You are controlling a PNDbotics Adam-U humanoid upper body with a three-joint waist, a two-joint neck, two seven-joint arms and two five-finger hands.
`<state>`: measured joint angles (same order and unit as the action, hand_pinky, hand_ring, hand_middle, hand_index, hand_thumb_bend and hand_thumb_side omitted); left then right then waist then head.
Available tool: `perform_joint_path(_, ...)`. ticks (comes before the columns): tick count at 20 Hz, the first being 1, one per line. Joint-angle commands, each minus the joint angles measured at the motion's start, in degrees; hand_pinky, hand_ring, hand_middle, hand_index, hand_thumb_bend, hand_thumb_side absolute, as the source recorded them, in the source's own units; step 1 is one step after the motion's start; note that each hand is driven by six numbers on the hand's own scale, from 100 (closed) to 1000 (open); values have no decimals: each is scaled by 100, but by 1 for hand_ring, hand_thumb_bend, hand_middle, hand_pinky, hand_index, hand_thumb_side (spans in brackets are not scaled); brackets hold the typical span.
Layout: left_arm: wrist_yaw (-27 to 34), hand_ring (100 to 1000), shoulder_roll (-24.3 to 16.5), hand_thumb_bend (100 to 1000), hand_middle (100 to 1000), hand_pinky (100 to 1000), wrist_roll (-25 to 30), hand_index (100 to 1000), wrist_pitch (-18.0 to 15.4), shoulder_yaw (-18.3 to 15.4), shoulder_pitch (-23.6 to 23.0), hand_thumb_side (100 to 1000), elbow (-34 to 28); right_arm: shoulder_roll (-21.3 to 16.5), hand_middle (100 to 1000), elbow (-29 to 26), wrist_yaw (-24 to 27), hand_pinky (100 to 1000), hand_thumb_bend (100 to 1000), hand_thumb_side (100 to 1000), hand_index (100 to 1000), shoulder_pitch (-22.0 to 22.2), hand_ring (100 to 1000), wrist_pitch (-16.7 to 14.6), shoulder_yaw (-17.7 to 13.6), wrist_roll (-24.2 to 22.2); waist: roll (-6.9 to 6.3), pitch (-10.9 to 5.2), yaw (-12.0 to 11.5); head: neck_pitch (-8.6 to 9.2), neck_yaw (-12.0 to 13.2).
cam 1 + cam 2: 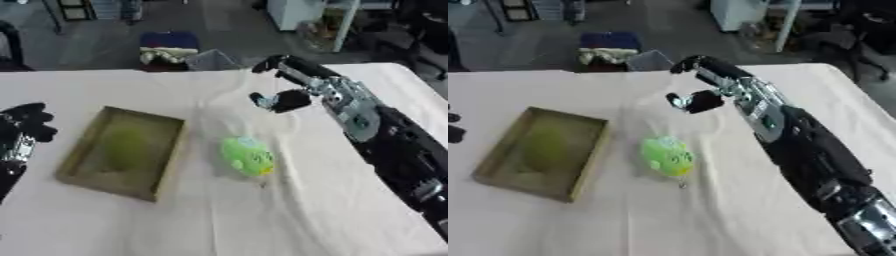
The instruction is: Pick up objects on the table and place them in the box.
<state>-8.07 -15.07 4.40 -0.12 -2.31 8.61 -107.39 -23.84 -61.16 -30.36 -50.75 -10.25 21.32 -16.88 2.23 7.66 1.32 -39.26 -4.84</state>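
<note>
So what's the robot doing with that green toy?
Nothing is holding the green toy yet. It lies on the white table, just right of the shallow box, which has something greenish inside. The robot's right hand hovers beyond the toy, fingers relaxed and empty. Its left hand rests open at the table's left edge.

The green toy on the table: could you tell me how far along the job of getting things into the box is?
The toy isn't in yet: the box appears to hold only a round greenish object. The green toy lies on the white cloth beside the box, untouched. The right hand hangs above the table beyond the toy, fingers relaxed and holding nothing. The left hand idles at the left edge. Grasping, carrying and placing remain.
</note>
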Motion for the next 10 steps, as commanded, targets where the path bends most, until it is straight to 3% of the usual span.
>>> perform_joint_path(1, -27, 625, -153, 329, 649, 659, -20, 803, -4, -62, 36, 752, -57, -263, 806, -315, 355, 790, 241, 469, 851, -28, 896, -29, 106, -220, -3, -104, 26, -16, 25)
perform_joint_path(10, -36, 625, -222, 328, 650, 658, -46, 803, 5, -88, -41, 753, -31, -414, 803, -801, 1052, 786, 235, 459, 849, 150, 899, 63, 422, -550, 67, -184, 286, -134, 162)
